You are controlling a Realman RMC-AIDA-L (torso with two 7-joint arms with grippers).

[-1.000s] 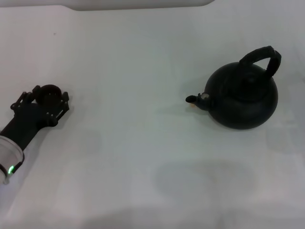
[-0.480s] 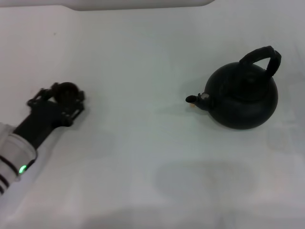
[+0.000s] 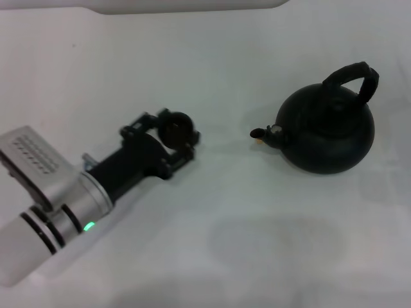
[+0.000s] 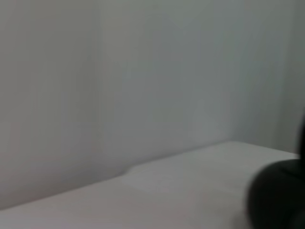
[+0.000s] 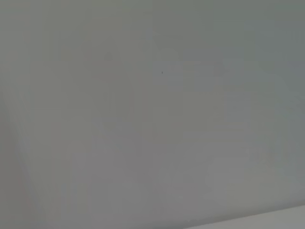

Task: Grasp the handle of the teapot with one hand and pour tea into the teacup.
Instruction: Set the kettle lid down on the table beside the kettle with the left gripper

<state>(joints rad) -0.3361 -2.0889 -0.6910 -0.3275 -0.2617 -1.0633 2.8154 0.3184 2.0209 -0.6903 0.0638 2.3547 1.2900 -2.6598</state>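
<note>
- Left hand [image 3: 168, 138], on its silver-grey forearm [image 3: 38, 192]: black fingers wrapped round a small dark round object, taken to be the teacup [image 3: 174, 128]; hand closed on it, the cup sitting at the fingertips above the white table [image 3: 192, 256].
- Teapot [image 3: 327, 131]: well apart from the hand, on its right; the spout [image 3: 260, 133] points back toward the hand; the handle [image 3: 354, 77] arches over the far side of the pot, untouched; right hand not in view.
- Risk: the cup is tiny and held only by fingertips, so a tilt could drop it; carried much further right, it could knock the spout; the pour probably needs the cup close under the spout, or tea lands on the table.
- Change: a second ago the hand lay far to the left; it has advanced toward the teapot with the cup; the teapot has not shifted.
</note>
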